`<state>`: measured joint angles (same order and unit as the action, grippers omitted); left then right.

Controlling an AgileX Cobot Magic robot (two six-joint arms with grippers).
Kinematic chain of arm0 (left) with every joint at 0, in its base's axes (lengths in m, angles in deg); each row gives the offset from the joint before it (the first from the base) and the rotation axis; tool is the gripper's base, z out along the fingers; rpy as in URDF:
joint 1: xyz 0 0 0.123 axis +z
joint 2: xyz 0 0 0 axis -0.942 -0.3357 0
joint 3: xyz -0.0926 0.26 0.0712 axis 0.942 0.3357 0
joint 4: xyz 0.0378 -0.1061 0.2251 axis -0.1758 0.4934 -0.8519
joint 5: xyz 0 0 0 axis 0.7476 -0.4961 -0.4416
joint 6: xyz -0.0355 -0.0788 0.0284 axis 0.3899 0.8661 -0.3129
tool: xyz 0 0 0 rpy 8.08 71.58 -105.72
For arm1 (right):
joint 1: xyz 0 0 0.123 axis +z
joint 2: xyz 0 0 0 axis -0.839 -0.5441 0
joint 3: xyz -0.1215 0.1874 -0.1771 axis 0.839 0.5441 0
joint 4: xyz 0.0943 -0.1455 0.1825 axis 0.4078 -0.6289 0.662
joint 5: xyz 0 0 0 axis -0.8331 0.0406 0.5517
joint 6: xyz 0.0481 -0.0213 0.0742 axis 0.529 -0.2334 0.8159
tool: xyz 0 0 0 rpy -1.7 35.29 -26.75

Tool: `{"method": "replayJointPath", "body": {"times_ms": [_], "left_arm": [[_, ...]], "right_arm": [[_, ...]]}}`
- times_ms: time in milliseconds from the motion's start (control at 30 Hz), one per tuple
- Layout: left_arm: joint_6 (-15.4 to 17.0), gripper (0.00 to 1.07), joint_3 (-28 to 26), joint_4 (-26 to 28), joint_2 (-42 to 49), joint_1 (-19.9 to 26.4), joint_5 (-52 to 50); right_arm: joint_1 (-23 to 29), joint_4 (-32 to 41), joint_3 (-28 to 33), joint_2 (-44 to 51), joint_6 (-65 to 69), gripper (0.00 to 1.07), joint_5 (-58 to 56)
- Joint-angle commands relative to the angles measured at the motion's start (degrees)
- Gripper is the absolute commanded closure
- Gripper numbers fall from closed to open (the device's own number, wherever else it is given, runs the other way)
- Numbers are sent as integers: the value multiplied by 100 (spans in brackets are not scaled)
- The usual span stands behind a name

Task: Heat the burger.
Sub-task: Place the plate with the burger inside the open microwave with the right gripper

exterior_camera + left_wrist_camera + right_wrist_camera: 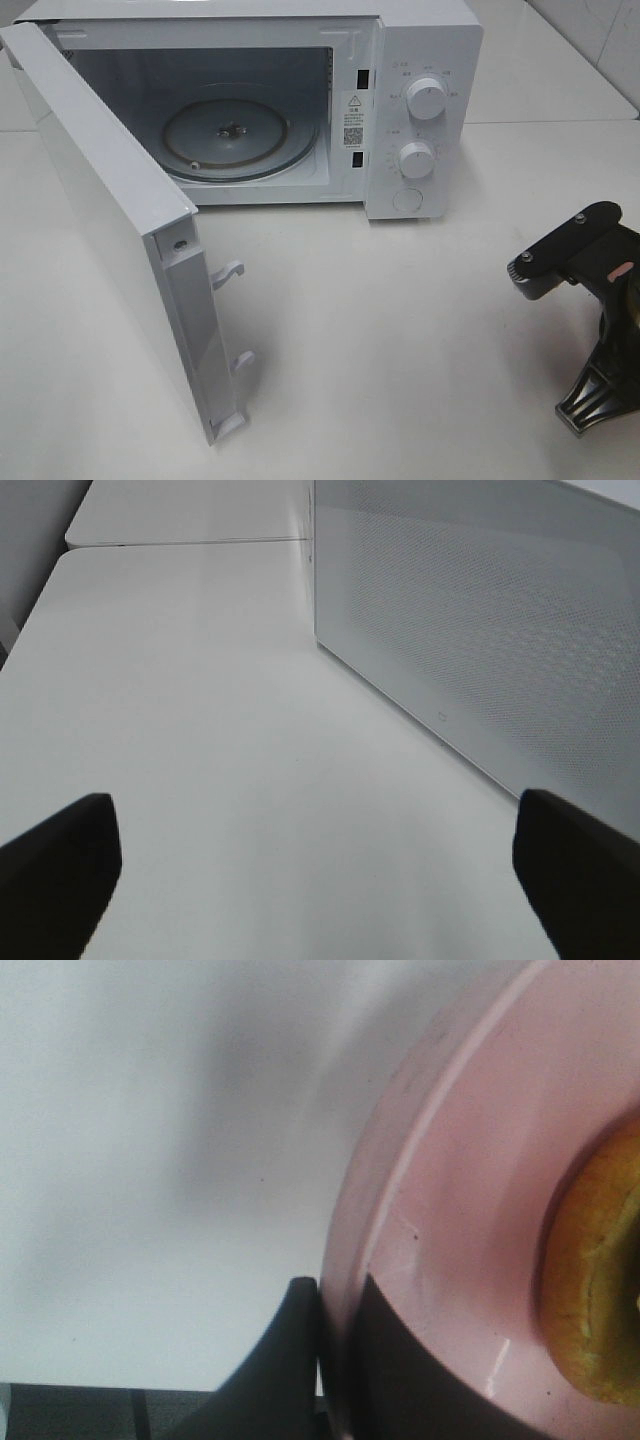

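Two end effectors, two different states. The left end effector (315,815) hangs over the white table (400,330) with its fingers spread wide and nothing between them, just beside the microwave's door (480,610). The right end effector (335,1300) is clamped on the rim of a pink plate (460,1210), one finger on each side of the rim. The burger (600,1280) sits on that plate, with only the golden edge of its bun showing. The plate is lifted off the table. The microwave (420,110) stands with its door swung wide, showing the glass turntable (235,135).
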<state>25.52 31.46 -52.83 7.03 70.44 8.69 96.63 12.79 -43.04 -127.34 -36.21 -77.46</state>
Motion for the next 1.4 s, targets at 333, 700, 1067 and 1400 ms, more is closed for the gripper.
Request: {"method": "replayJointPath", "body": {"times_ms": [333, 700, 1067, 1400], "left_arm": [[23, 7, 23, 29, 132, -23, -57], [23, 7, 23, 29, 132, -23, -57], [23, 7, 23, 29, 132, -23, -57], [23, 7, 23, 29, 132, -23, -57]], "right_arm": [[905, -281, 292, 178, 92, 105, -332], [1587, -327, 378, 178, 212, 105, -350], [1593, -756, 378, 178, -206, 105, -178], [1593, -957, 378, 178, -1100, 105, 327]]}}
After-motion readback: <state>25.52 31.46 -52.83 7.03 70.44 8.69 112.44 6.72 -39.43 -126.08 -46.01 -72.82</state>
